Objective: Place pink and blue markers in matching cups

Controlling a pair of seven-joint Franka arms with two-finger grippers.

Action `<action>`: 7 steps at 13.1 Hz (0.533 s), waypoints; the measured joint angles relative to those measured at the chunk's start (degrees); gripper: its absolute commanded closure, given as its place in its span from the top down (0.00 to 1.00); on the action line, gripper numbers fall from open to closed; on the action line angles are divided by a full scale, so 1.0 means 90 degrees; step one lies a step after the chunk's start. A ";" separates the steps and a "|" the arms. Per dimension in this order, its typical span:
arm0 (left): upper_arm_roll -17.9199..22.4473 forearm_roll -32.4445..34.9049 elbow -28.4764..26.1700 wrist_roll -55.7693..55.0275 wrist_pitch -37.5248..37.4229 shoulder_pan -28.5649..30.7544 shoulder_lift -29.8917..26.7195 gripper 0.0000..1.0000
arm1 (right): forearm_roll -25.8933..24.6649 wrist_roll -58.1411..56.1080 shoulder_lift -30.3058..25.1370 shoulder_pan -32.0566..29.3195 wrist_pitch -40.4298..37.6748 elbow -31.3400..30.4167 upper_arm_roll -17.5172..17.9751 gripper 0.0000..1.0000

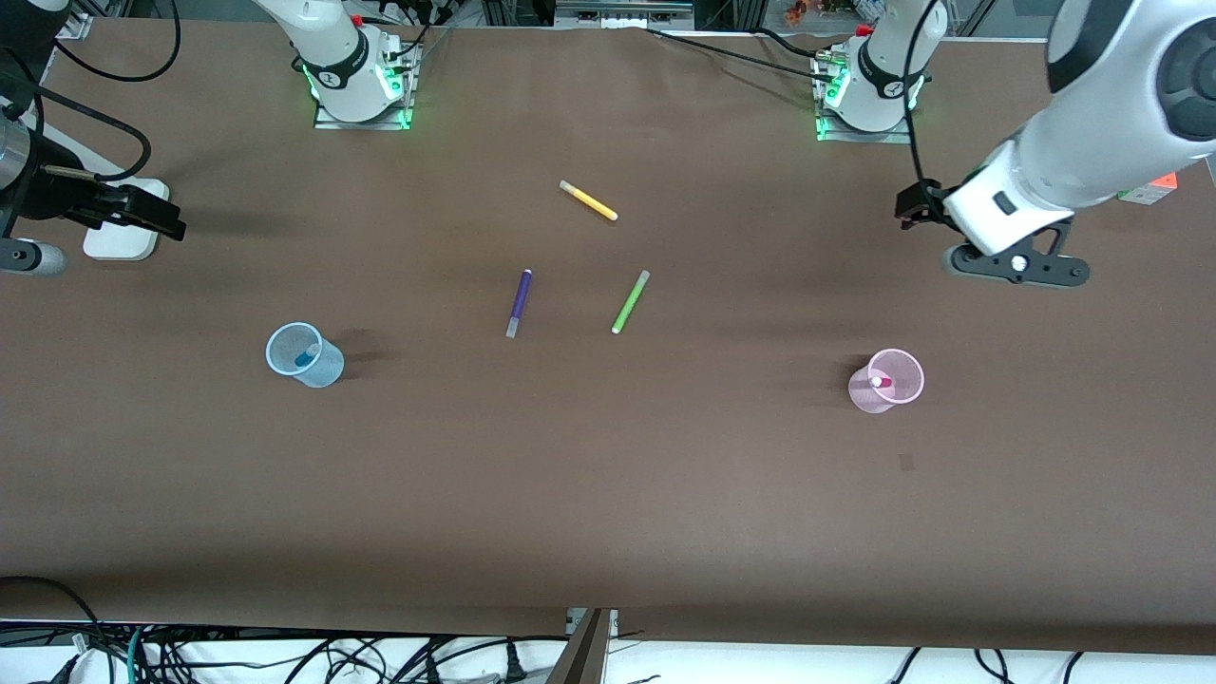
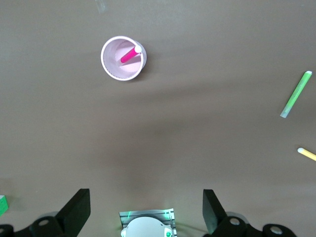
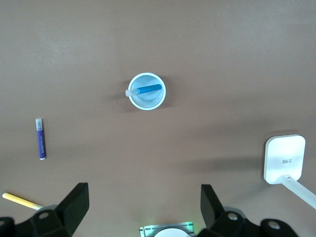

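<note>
Both markers are found in matching cups: blue marker (image 3: 148, 89) in blue cup (image 1: 323, 366), pink marker (image 2: 130, 54) in pink cup (image 1: 907, 389). Left gripper (image 2: 146, 210) and right gripper (image 3: 144, 207) are held raised, fingers apart, nothing gripped

arms (image 1: 1092, 123): white shells, black joints | bases (image 1: 361, 90): green lights | cables: black | pincer fingers (image 2: 74, 212): black

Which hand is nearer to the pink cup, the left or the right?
Left. The left hand hangs open above the table near the pink cup; the right hand, open, is at the other end.
</note>
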 measured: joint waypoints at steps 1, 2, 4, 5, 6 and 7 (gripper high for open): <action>-0.0033 0.0051 -0.0030 -0.0047 0.0000 0.0000 0.0003 1.00 | 0.0000 0.0000 0.0000 0.0000 0.0000 0.0000 0.0000 1.00; -0.0035 0.0070 -0.0038 -0.0054 0.0000 0.0003 0.0005 1.00 | 0.0000 0.0000 0.0000 0.0000 0.0000 0.0000 0.0000 1.00; 0.0057 0.0072 -0.0036 -0.0054 0.0002 -0.0079 0.0001 1.00 | 0.0000 0.0000 0.0000 0.0000 0.0000 0.0000 0.0000 1.00; 0.0354 0.0072 -0.0033 -0.0054 0.0007 -0.0358 -0.0017 1.00 | 0.0000 0.0000 0.0000 0.0000 0.0000 0.0000 0.0000 1.00; 0.0784 0.0072 -0.0030 -0.0049 0.0037 -0.0748 -0.0043 1.00 | 0.0000 0.0000 0.0000 0.0000 0.0000 0.0000 0.0000 1.00; 0.1105 0.0072 -0.0053 -0.0011 0.0172 -0.1042 -0.0103 1.00 | 0.0000 0.0000 0.0000 0.0000 0.0000 0.0001 0.0000 1.00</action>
